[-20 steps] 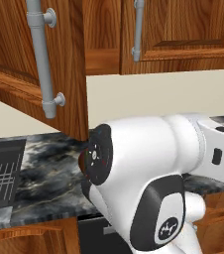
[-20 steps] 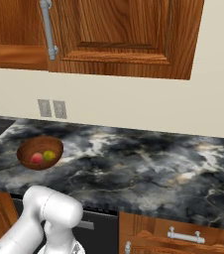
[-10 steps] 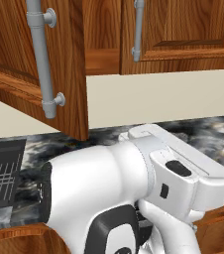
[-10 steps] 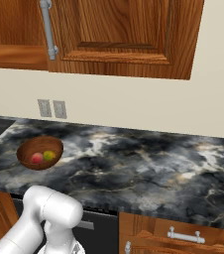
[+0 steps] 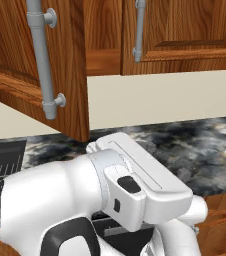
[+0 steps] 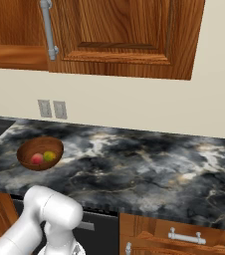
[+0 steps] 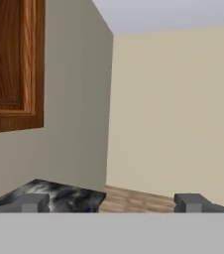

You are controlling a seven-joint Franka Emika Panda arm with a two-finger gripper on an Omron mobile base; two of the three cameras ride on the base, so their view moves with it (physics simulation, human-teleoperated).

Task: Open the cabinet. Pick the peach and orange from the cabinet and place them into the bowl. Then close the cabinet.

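marble-dark table [image 6: 149, 167] runs under cream wall, two outlets [image 6: 52, 109] above it. reddish wood cabinet [image 5: 185, 35] overhead, left door [image 5: 30, 65] swung open. white arm [image 5: 95, 200] folded low at table front. bowl [image 6: 40, 153] on table left, peach [image 6: 37, 159] and orange [image 6: 49, 156] inside, touching. fingers [image 7: 191, 202] spread wide, nothing between.
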